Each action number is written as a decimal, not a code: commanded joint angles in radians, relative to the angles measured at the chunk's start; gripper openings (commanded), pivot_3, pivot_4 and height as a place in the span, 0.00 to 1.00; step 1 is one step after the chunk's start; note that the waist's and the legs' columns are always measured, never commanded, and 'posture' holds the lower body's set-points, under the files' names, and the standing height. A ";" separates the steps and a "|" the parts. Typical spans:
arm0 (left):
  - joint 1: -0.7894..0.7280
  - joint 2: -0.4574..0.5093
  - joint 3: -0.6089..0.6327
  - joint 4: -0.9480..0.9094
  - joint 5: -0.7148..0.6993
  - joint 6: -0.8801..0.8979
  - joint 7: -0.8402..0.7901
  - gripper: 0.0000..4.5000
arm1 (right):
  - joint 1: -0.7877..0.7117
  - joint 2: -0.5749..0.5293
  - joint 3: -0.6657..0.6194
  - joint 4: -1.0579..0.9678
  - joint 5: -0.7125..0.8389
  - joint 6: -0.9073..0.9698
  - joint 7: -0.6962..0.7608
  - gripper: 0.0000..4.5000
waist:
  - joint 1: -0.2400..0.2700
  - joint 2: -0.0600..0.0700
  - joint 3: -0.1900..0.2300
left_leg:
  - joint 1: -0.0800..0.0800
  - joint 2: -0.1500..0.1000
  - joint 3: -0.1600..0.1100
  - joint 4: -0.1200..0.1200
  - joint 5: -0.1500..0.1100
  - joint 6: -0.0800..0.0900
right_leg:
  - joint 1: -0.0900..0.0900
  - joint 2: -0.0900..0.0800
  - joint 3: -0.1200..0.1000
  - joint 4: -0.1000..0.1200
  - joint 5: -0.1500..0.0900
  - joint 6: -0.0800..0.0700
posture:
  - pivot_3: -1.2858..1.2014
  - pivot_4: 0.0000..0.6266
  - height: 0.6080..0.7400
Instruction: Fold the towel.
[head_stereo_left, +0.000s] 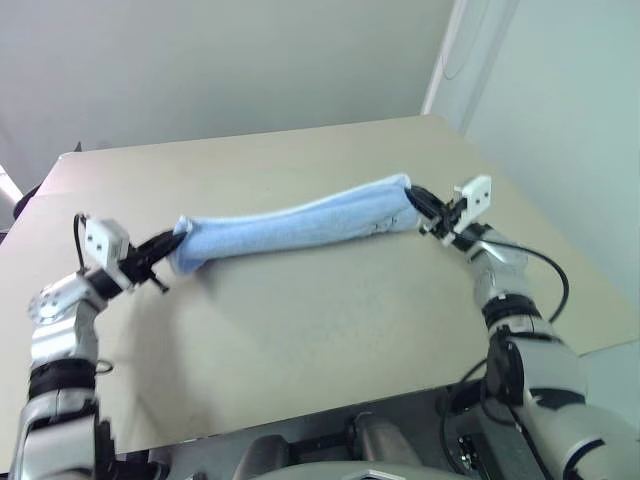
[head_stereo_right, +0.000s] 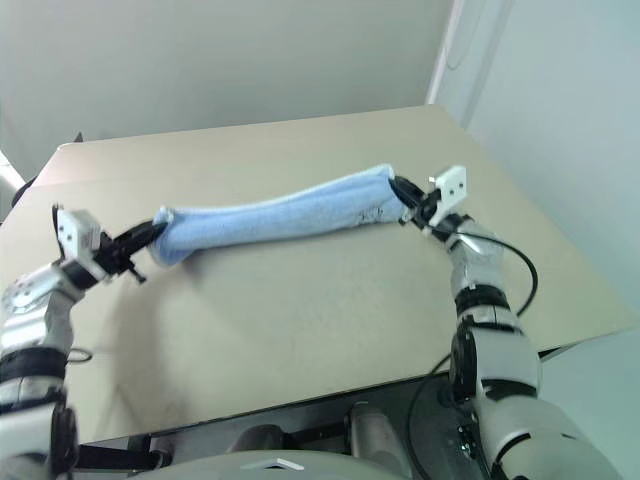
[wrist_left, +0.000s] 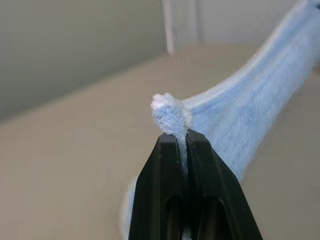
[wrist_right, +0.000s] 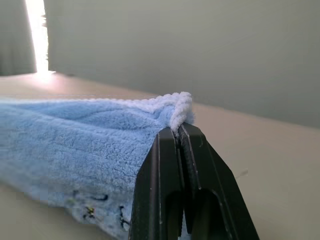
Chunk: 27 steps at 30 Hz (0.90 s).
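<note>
The light blue towel (head_stereo_left: 290, 226) hangs stretched between my two grippers, a little above the beige table (head_stereo_left: 300, 330), bunched into a long roll. At its left end, my left gripper (head_stereo_left: 172, 243) is shut on a corner; the left wrist view shows that white-edged corner (wrist_left: 171, 116) pinched between the black fingers. My right gripper (head_stereo_left: 412, 193) is shut on the right end, where the white stitched edging (wrist_right: 177, 107) pokes out above the fingers (wrist_right: 165, 165). A small dark embroidered logo (wrist_right: 97, 207) sits on the towel's underside near the right end.
The table top (head_stereo_right: 330, 330) spreads wide under and in front of the towel. Its front edge (head_stereo_right: 300, 395) runs close to me and its right edge (head_stereo_right: 560, 250) falls off beside a pale wall. A grey wall stands behind the far edge.
</note>
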 joint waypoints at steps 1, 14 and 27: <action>0.159 0.055 0.082 -0.266 -0.096 0.107 -0.007 0.01 | 0.184 -0.056 -0.001 -0.366 0.155 0.213 0.121 0.00 | 0.013 0.000 0.000 | 0.000 0.000 0.000 0.000 0.000 0.000 | 0.000 0.000 0.000 0.000 0.000 0.000 | 0.52 0.00 1.00; 0.712 0.077 0.196 -0.564 -0.087 0.123 -0.060 0.01 | 0.740 -0.314 -0.026 -0.875 0.297 0.593 0.260 0.00 | 0.041 0.006 0.002 | 0.016 0.018 0.004 0.002 -0.002 -0.002 | 0.030 0.009 -0.016 -0.022 -0.008 -0.001 | 0.52 0.00 1.00; 0.634 0.029 0.187 -0.468 -0.147 0.130 -0.002 0.01 | 0.544 -0.300 0.051 -0.767 0.236 0.631 0.150 0.00 | 0.045 0.005 -0.001 | 0.017 0.024 0.006 0.001 -0.002 -0.003 | 0.027 0.006 -0.034 -0.031 -0.008 -0.001 | 0.52 0.00 1.00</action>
